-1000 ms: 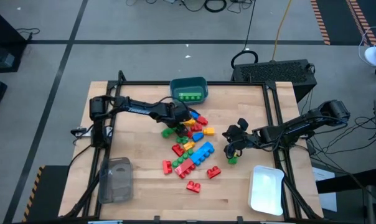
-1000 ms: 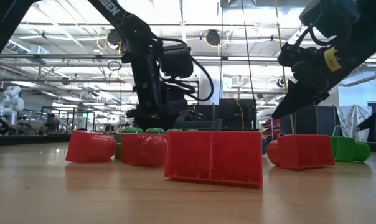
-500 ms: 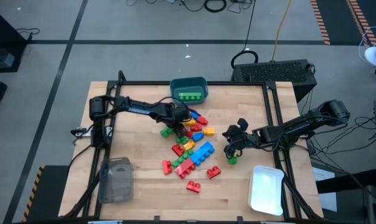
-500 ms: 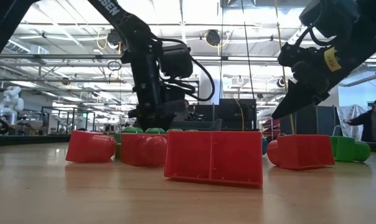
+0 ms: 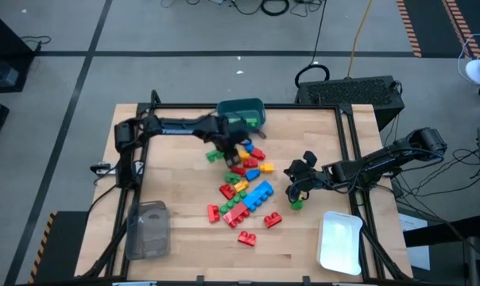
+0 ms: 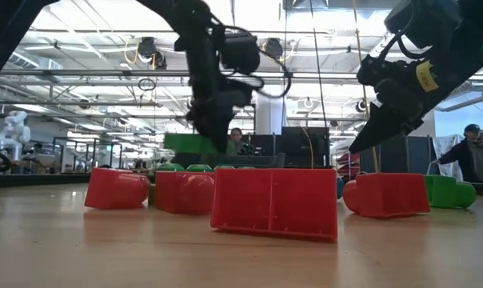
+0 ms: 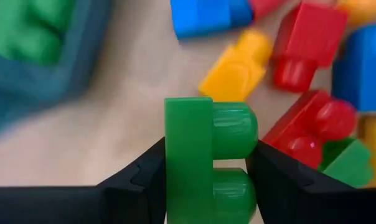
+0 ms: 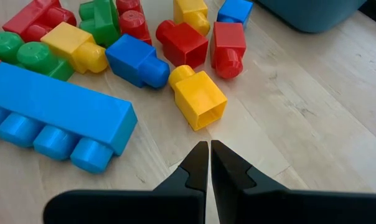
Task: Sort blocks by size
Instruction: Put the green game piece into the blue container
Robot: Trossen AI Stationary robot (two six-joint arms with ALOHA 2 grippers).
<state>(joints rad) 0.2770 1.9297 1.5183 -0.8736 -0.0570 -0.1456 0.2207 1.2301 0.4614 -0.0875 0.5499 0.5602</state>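
Your left gripper (image 7: pixel 206 180) pinches a green two-stud plastic brick (image 7: pixel 203 155), apparently lifted clear, beside the teal bin (image 5: pixel 244 112) at the wooden table's (image 5: pixel 168 187) far edge. Your right gripper (image 8: pixel 209 163), fingers pressed together, hovers toward the right edge.

Robotics lab or industrial test hall — low view shows a high ceiling with steel trusses (image 6: pixel 81 76), rows of strip lights and more rigs and benches running far back, plus a white robot (image 6: pixel 14 128) at the left edge and a person (image 6: pixel 470 160) standing at the right. From above: grey concrete floor (image 5: pixel 145 32) with taped lane lines, loose cables (image 5: pixel 264 8), a dark equipment case (image 5: pixel 351 91) just behind the wooden table (image 5: pixel 176 238) — bench is framed in black metal rails.
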